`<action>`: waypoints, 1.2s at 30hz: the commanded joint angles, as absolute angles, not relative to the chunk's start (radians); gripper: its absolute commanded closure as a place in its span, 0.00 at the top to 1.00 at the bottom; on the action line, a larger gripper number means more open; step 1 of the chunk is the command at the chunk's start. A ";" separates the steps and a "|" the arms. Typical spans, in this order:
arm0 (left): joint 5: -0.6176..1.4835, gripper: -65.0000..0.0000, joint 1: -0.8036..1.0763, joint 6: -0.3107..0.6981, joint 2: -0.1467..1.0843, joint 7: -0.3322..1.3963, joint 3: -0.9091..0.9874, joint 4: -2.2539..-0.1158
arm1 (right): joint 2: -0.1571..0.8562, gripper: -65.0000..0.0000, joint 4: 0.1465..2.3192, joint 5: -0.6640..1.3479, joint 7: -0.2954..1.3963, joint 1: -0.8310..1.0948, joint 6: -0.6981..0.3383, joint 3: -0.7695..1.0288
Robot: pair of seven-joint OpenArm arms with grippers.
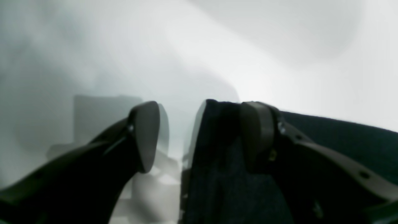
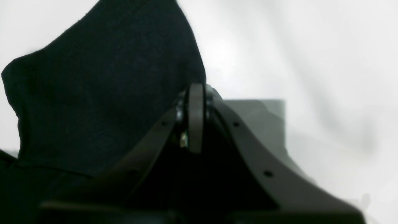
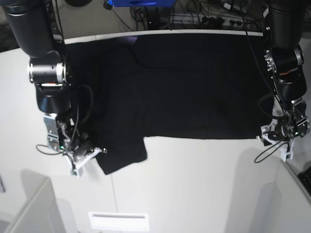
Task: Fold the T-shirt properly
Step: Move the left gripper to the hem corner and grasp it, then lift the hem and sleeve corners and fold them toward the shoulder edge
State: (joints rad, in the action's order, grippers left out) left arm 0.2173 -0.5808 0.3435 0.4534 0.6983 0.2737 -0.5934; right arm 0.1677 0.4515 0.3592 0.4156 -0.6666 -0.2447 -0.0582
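Note:
The black T-shirt (image 3: 184, 87) lies spread across the table with its plain side up. One short sleeve (image 3: 121, 155) points toward the front left. My right gripper (image 3: 95, 153) is at that sleeve's left edge, back from its outer corner. In the right wrist view its fingers (image 2: 196, 124) are pressed together, and the black cloth (image 2: 93, 93) rises from them. My left gripper (image 3: 272, 137) is at the shirt's front right corner. In the left wrist view that gripper (image 1: 202, 133) stands open, with the cloth's edge (image 1: 217, 174) between the fingers, against the right one.
Bare white table (image 3: 194, 184) runs along the front of the shirt. A white flat label or slot (image 3: 118, 221) sits at the front edge, and a grey panel (image 3: 29, 208) at the lower left. Cables and gear (image 3: 194, 17) lie behind the table.

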 commanded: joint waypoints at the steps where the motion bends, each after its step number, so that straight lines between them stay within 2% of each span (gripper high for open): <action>1: 0.225 0.60 -0.605 0.344 0.469 0.688 0.275 -0.605 | 0.174 0.00 0.450 0.343 0.460 -0.677 -0.239 -0.058; 4: 0.229 0.59 -0.591 0.344 0.467 0.688 0.275 -0.605 | 0.174 0.00 0.450 0.343 0.458 -0.676 -0.239 -0.058; 6: 0.231 0.54 -0.575 0.346 0.461 0.687 0.275 -0.613 | 0.174 0.00 0.450 0.343 0.458 -0.676 -0.239 -0.058; 14: 0.226 0.04 -0.567 0.346 0.443 0.685 0.275 -0.615 | 0.174 0.00 0.450 0.343 0.456 -0.676 -0.239 -0.056; 15: 0.226 0.00 -0.567 0.346 0.443 0.685 0.275 -0.616 | 0.174 0.00 0.450 0.343 0.456 -0.676 -0.239 -0.056; 23: 0.234 0.00 -0.567 0.348 0.440 0.690 0.277 -0.688 | 0.174 0.00 0.463 0.346 0.453 -0.676 -0.239 -0.056; 31: 0.236 0.00 -0.509 0.348 0.427 0.697 0.283 -0.855 | 0.180 0.00 0.707 0.346 0.458 -0.565 -0.239 -0.054; 33: 0.237 0.00 -0.495 0.348 0.427 0.753 0.286 -0.892 | 0.180 0.00 0.762 0.346 0.458 -0.539 -0.237 -0.054; 36: 0.237 0.00 -0.453 0.348 0.426 0.806 0.286 -1.001 | 0.180 0.00 0.822 0.346 0.458 -0.513 -0.183 -0.054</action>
State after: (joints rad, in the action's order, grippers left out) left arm 0.2314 -0.4297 0.3435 0.4053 0.8230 0.2806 -0.9859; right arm 0.1696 0.8009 0.3370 0.4812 -0.4774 -0.1764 -0.0570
